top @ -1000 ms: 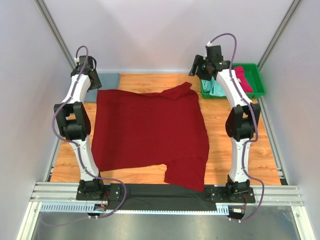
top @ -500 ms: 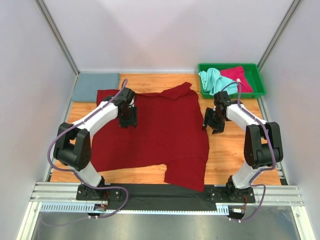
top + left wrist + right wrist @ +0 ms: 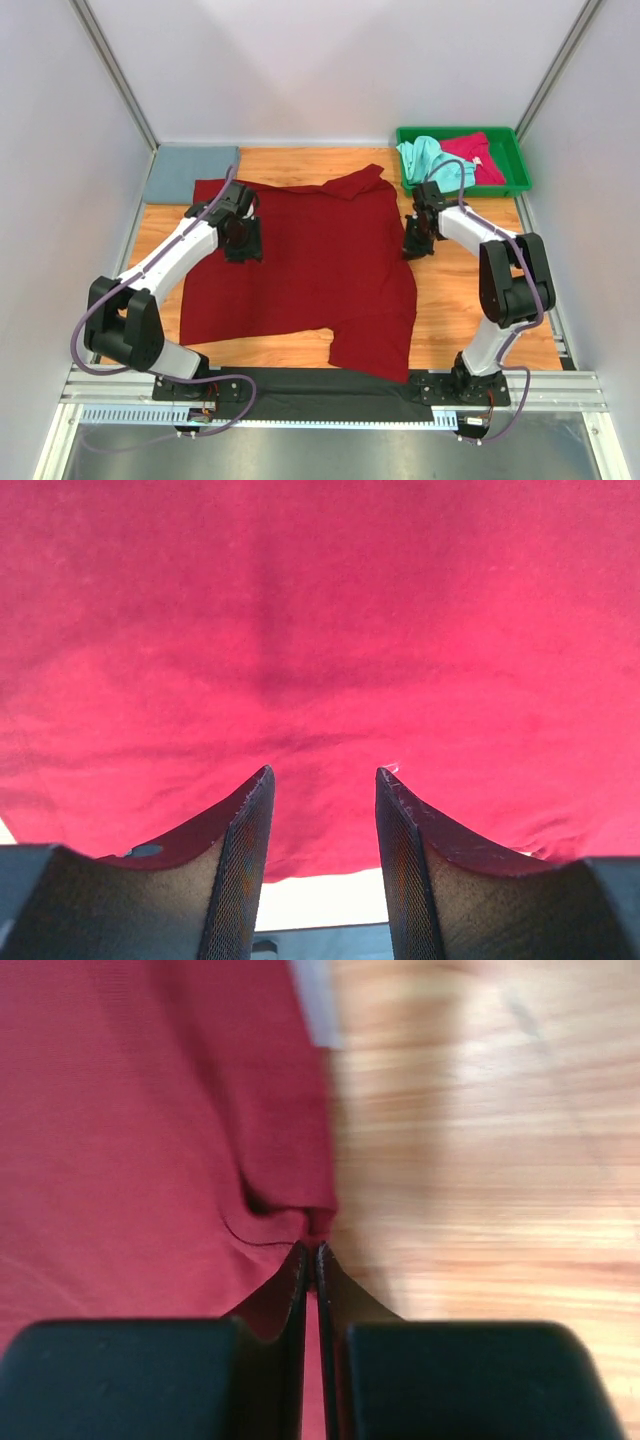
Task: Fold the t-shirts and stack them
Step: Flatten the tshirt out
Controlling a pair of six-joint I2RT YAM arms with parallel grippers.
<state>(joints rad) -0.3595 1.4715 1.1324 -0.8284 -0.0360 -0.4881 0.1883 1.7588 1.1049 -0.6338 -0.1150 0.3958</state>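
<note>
Dark red cloth t-shirt [image 3: 310, 260] lies spread flat on the wooden tabletop [image 3: 445, 310]. Its near-right sleeve hangs past the tabletop's front edge, so that part is hard to read.

Left claw [image 3: 243, 245] hovers over the shirt's far-left area. From above, wrist and arm cover the tips and part of the shirt's body. Wrist view: left claw [image 3: 322, 772] has its fingers apart w/ a mid-size gap and nothing nipped btwn them. Red cloth [image 3: 320, 630] fills everything ahead of it. A pale strip shows low in the gap; can't tell what it is.

Right claw [image 3: 414, 246] is at the shirt's right edge, tips hidden under its own wrist from above. Wrist view: right claw [image 3: 310, 1250] is pressed closed on a small bunch of the shirt's edge. Cloth [image 3: 130, 1110] lies to its left, bare wood [image 3: 480, 1160] to its right, wood blurred.

Beyond the left claw, at the far-left corner, lies a folded slate grey-blue cloth t-shirt [image 3: 193, 170]. Beyond the right claw a green plastic tray [image 3: 500, 189] holds a crumpled mint green cloth t-shirt [image 3: 428, 160] and a pinkish-red cloth t-shirt [image 3: 472, 152], both only partly visible.
</note>
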